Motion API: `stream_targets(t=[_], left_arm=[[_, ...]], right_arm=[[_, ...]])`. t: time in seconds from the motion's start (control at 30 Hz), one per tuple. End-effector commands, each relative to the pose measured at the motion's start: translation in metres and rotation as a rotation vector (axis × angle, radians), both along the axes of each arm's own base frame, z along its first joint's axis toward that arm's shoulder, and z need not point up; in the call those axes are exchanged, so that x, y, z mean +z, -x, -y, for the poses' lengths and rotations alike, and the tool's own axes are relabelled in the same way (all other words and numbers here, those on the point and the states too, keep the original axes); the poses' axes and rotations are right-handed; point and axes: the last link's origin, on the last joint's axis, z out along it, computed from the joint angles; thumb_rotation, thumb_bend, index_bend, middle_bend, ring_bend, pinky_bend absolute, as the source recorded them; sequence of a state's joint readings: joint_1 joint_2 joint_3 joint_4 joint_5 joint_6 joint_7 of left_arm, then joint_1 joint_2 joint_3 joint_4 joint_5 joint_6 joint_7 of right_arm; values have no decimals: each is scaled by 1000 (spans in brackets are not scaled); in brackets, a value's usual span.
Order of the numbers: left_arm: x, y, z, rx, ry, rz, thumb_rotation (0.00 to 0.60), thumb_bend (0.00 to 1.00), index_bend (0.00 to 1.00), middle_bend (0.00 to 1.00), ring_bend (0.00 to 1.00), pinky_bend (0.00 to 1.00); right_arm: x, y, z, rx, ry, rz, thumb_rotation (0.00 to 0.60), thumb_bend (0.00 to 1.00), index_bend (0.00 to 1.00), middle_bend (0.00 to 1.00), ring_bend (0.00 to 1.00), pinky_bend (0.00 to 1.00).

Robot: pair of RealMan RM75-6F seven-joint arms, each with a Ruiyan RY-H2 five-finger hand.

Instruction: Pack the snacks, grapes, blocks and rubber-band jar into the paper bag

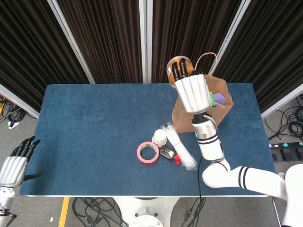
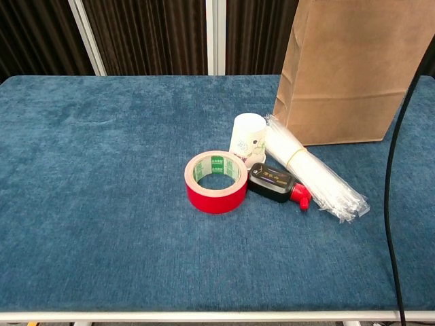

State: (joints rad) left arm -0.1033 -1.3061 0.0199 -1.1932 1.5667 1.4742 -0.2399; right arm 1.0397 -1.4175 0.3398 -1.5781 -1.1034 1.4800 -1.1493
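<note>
My right hand (image 1: 190, 90) is raised high over the table and grips the rubber-band jar (image 1: 178, 66), a clear jar with orange bands inside, just left of the paper bag's (image 1: 199, 118) open top. The brown bag stands upright at the back right and shows a purple block (image 1: 218, 99) and a green piece inside; its side fills the top right of the chest view (image 2: 346, 75). The hand is out of the chest view. My left hand (image 1: 16, 163) hangs off the table's front left corner, fingers apart and holding nothing.
On the blue table (image 2: 102, 204) lie a red tape roll (image 2: 215, 181), a small white cup (image 2: 247, 138), a black bottle with a red cap (image 2: 275, 183) and a bundle of clear straws (image 2: 312, 176), all just in front of the bag.
</note>
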Motion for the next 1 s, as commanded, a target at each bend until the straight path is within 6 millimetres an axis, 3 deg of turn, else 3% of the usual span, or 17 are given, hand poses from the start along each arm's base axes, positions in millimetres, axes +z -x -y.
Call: stream_targets(t=[0.03,0.33,0.57,0.87,1.0], left_arm=[[-2,1,1,4,9,-1,600,108,124,103,21,210],[-5,2,4,4,20,-9,600,107,124,103,20,210],[-9,0,4,1,34,-13,600,108,123,103,21,210],[-7,1,3,9,25,-11,600,107,123,103,20,210],[-8,0,2,4,29,-11,600,107,123,103,20,210]], right_arm=[[7,17,5,-61,34,-31,600,0,529,453,863,874],[18,54,17,-222,17,-17,600,0,531,454,863,875],[1,78,13,-326,-119,52,600,0,531,454,862,874],[-6,76,11,-372,-202,130,600,0,530,451,858,875],[-3,73,10,-378,-209,142,600,0,417,402,854,875]])
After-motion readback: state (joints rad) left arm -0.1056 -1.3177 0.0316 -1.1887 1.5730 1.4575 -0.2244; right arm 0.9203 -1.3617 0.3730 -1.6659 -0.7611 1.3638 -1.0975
